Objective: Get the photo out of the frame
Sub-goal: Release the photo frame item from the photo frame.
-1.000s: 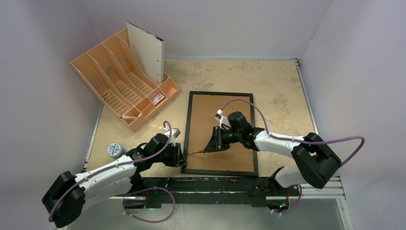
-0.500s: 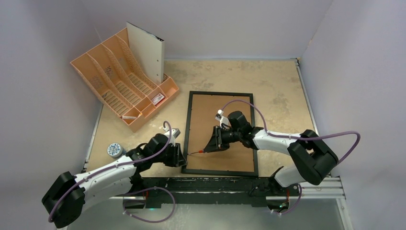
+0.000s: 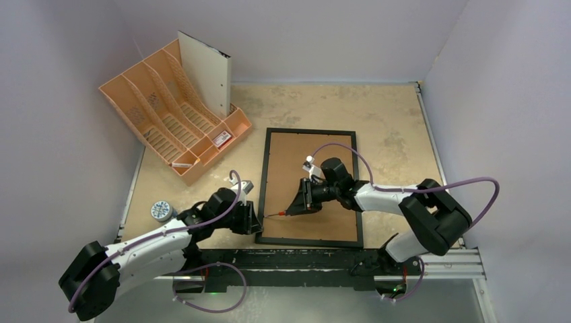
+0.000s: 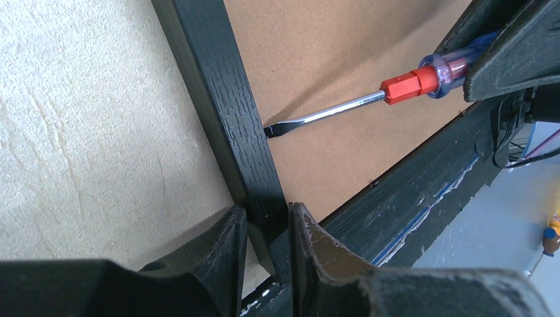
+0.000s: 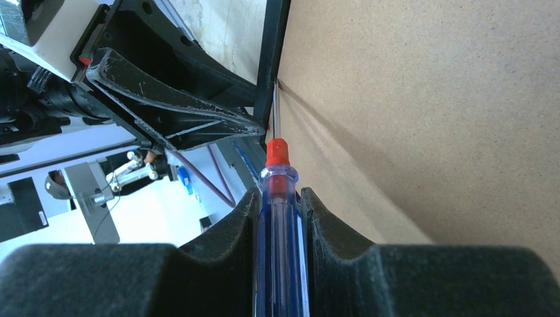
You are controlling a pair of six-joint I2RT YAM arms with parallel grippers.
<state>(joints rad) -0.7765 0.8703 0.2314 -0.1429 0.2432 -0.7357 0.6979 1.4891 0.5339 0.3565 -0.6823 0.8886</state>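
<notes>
The black frame (image 3: 264, 168) lies face down on the table, its brown fibreboard back (image 3: 323, 222) up. The photo is hidden. My left gripper (image 3: 256, 222) is shut on the frame's left rail near the near-left corner; the rail (image 4: 218, 99) runs between its jaws in the left wrist view. My right gripper (image 3: 301, 200) is shut on a blue-handled screwdriver (image 5: 280, 218) with a red collar. Its metal blade tip (image 4: 271, 129) touches the seam between the left rail and the backing board (image 5: 429, 99).
An orange file organiser (image 3: 168, 114) holding a white sheet (image 3: 207, 70) stands at the far left. A small round tin (image 3: 160, 210) lies just beyond my left arm. The table's near edge rail (image 3: 310, 259) runs just below the frame.
The grippers, screwdriver and frame hold their places. Only the right arm's elbow and cable have shifted a little to the left.
</notes>
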